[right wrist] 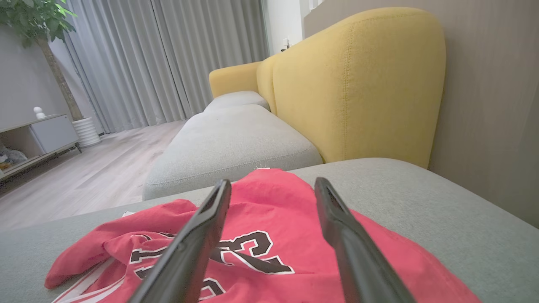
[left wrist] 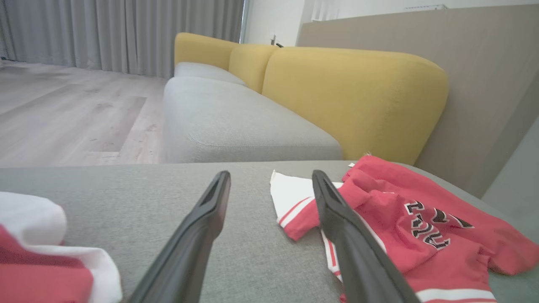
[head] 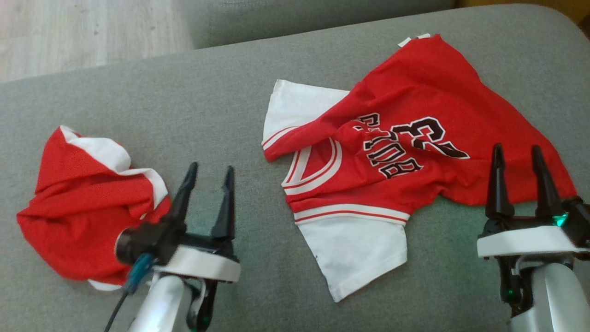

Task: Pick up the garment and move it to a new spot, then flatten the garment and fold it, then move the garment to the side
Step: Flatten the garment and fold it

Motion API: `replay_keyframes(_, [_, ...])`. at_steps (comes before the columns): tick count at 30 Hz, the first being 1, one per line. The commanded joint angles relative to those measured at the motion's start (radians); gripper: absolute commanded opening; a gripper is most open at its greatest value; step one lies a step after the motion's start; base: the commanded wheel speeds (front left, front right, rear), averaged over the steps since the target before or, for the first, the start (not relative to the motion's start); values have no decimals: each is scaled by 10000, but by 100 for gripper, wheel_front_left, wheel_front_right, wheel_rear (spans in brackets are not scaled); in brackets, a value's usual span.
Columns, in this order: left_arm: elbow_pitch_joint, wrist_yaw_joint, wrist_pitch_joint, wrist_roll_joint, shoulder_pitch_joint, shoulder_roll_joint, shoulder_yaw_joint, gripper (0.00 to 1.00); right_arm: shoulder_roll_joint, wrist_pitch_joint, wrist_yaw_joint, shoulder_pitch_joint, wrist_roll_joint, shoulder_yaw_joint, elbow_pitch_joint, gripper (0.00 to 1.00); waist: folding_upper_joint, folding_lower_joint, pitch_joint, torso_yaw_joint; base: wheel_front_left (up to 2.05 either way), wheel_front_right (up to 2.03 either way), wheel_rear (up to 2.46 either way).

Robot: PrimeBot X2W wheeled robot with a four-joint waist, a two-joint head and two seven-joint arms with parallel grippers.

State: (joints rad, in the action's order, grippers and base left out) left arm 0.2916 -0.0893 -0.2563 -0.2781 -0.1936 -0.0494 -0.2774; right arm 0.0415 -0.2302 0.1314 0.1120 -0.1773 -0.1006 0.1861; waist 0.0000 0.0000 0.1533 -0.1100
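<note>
Item: red-and-white jersey shirt (head: 405, 101), rumpled on the grey sofa seat (head: 207, 101) at my 1 o'clock. Seemingly placed; flattening, folding and moving aside remain. My left gripper (head: 211, 167) and right gripper (head: 516, 148): both wide, empty. Second red garment (head: 87, 203): 9 o'clock.

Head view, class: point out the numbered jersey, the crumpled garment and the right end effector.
numbered jersey (head: 415, 83): head view, plain red panel.
crumpled garment (head: 78, 203): head view, red folds.
right end effector (head: 517, 148): head view, midway between fingertips.

The jersey (head: 415, 92) is red with white sleeves, striped trim and black, white-edged lettering. The bundle (head: 83, 216) is red and white; the seat (head: 207, 101) grey.
</note>
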Motion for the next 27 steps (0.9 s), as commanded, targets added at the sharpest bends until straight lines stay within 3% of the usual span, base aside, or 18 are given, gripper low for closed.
replay_keyframes(1, [-204, -50, 56, 95, -599, -45, 111, 100, 87, -141, -7, 307, -34, 274, -346, 100, 0, 0, 65, -51, 0, 0, 0])
replay_keyframes(14, [1629, -345, 2369, -410, -1518, -16, -2015, 100, 87, -285, -7, 632, -63, 329, -53, 100, 0, 0, 507, -653, 0, 0, 0])
replay_keyframes(27, [2556, 127, 2263, -1074, -2041, -10, -2256, 100, 87, -313, -7, 757, -75, 511, -106, 100, 0, 0, 774, -1238, 0, 0, 0])
